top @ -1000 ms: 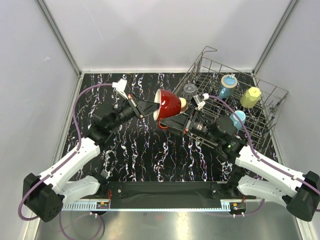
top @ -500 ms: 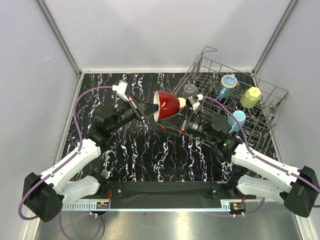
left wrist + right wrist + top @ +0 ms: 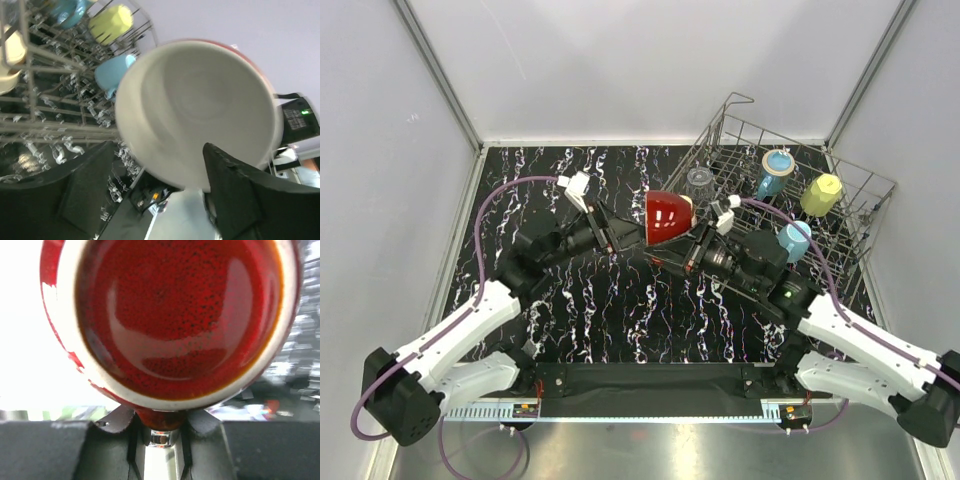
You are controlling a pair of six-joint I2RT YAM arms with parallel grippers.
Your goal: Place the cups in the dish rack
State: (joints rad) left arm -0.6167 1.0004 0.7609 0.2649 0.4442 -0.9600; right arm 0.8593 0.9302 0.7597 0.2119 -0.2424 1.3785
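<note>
Red mug (image 3: 668,216) hung in the air over the black, white-veined table (image 3: 620,310), btwn the two arms, just left of the dish rack (image 3: 732,120) and not inside it. R gripper (image 3: 160,432) pinched a red nub at the mug's edge, prob. the handle, w/ jaws nearly together. L gripper (image 3: 162,192) was spread wide at the mug's mouth, one dark finger (image 3: 235,200) overlapping the rim; contact unclear. Most room lay toward the left and far walls, w/ the rack's raised side close on the right.

Mug: wide, round, glossy speckled red glaze, pale foot ring, smooth cream inside. Rack: thin grey wire, upright tines. It held a teal cup (image 3: 777,170), yellow-green cup (image 3: 820,193), light-blue cup (image 3: 793,240) and clear tumbler (image 3: 700,183).
</note>
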